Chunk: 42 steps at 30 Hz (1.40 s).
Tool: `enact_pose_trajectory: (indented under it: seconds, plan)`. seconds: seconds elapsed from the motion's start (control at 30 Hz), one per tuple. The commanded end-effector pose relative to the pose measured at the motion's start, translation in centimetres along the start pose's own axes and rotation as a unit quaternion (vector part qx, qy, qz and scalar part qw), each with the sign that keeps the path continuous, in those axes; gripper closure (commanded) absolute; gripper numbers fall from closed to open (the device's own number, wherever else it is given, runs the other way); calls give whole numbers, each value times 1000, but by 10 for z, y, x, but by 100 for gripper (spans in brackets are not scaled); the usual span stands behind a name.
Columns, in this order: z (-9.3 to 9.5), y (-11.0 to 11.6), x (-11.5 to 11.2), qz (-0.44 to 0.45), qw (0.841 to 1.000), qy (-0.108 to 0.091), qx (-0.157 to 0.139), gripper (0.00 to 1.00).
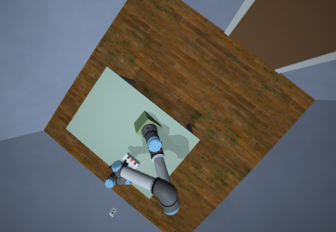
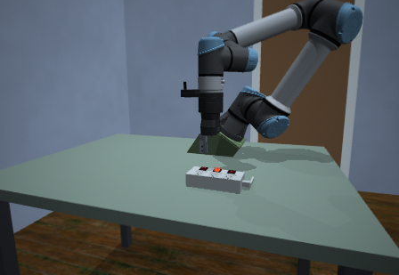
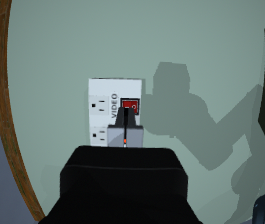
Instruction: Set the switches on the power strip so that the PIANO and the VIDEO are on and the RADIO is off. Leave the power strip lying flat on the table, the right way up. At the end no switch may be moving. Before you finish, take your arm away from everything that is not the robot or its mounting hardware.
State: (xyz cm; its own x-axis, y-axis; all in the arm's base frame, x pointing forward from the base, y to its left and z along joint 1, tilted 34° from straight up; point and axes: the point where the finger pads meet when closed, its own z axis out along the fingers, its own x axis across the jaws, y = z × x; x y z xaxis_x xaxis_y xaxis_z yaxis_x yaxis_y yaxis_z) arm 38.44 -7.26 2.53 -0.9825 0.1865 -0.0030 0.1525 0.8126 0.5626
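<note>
The power strip (image 2: 215,179) lies flat on the green bench (image 2: 111,172). The claw (image 2: 203,147) is clenched on nothing and hangs above it. The strip looks light and slidey, so press switches softly from above.

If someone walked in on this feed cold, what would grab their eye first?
Probably the one glowing orange-red switch, the middle of three on the white power strip, lying flat near the middle of the green table. Next, the big grey arm arching over from its base, its shut gripper hanging above the strip's left end.
</note>
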Motion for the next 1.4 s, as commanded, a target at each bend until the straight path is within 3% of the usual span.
enact_pose_trajectory:
  seconds: [0.0, 0.67, 1.37]
  plan:
    - [-1, 0, -1, -1, 1000, -1, 1, 100]
    - [8, 1, 0, 0, 1000, 1, -1, 100]
    - [32, 1, 0, 0, 1000, 1, -1, 100]
